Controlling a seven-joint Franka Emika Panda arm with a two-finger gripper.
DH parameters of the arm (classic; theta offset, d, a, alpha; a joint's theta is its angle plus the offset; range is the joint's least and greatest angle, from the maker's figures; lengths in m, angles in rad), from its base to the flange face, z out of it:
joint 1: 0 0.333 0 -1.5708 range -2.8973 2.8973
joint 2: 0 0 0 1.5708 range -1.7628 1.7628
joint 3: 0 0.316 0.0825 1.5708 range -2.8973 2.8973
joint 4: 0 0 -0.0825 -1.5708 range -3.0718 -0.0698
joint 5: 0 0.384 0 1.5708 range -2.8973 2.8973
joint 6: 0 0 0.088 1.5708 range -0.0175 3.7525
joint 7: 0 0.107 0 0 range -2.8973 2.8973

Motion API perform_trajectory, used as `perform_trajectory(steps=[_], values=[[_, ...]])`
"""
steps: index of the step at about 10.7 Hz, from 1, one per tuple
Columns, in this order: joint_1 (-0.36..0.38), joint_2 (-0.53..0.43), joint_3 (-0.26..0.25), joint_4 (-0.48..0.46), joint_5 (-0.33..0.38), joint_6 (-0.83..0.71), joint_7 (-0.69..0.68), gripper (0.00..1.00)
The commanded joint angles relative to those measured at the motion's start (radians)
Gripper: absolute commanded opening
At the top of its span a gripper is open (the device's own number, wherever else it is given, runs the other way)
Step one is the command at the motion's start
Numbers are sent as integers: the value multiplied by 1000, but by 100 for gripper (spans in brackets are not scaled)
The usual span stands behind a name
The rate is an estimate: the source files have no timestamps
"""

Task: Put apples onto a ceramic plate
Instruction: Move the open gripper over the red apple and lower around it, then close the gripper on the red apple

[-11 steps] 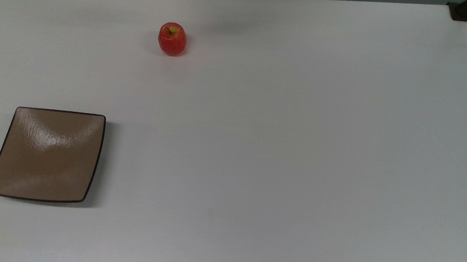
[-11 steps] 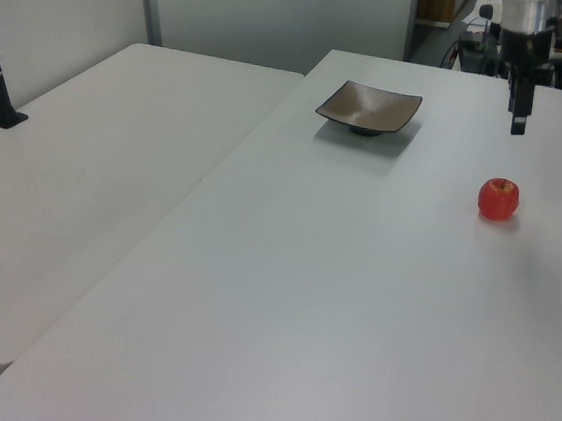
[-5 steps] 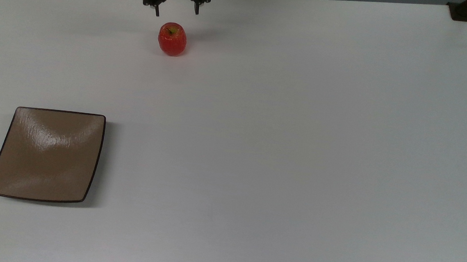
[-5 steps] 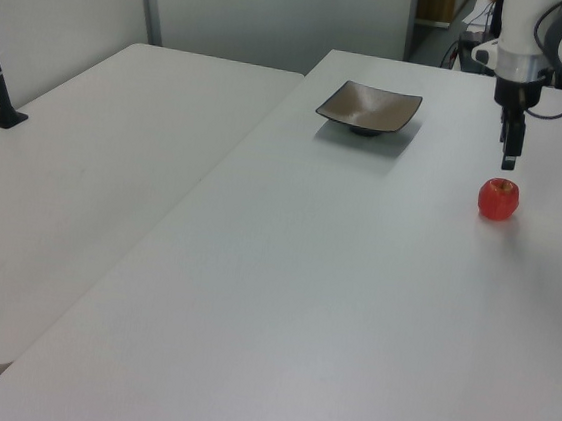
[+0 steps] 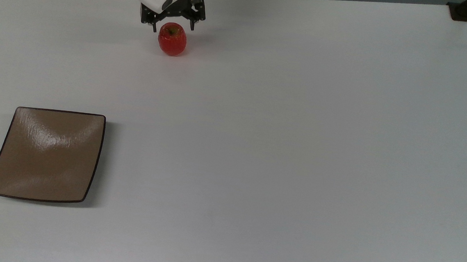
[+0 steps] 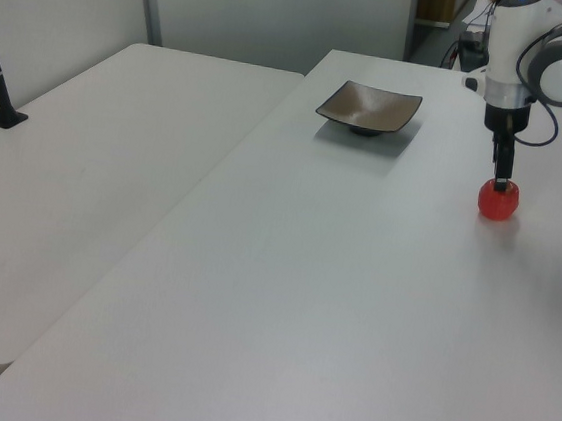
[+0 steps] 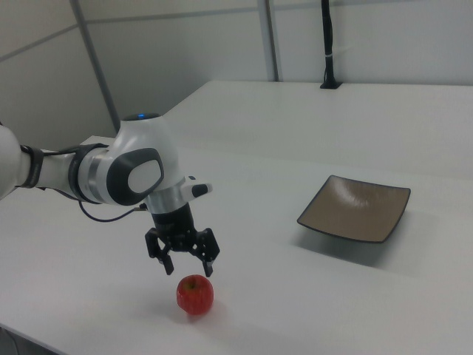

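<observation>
The small glossy red apple (image 5: 172, 39) with a yellow-green patch around its dark stem stood upright on the white bench (image 5: 282, 134), near the far edge in the top view. The arm's black two-finger end effector (image 5: 172, 25) hung directly above it, pointing straight down. Its fingers were spread wide, wider than the apple, and held nothing; in the right view the fingertips (image 7: 208, 270) sat just above the fruit (image 7: 195, 294), one to each side of its top, apart from it. In the left view the end effector (image 6: 502, 180) lined up with the apple's (image 6: 498, 200) crown.

The square, glossy tan-brown ceramic plate (image 5: 47, 155) with a thin dark rim lay well apart from the apple, toward the top view's lower left, with nothing on it. In the right view the plate (image 7: 356, 209) lay to the apple's right and farther back.
</observation>
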Motion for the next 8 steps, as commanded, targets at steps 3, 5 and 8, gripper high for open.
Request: perform_trajectory(steps=[3,5,8], values=[[-29,68,-4,-15,-21,68,-25,100],[-34,106,-4,-15,-21,70,-17,100],[-32,127,-4,-15,-21,70,-12,100]])
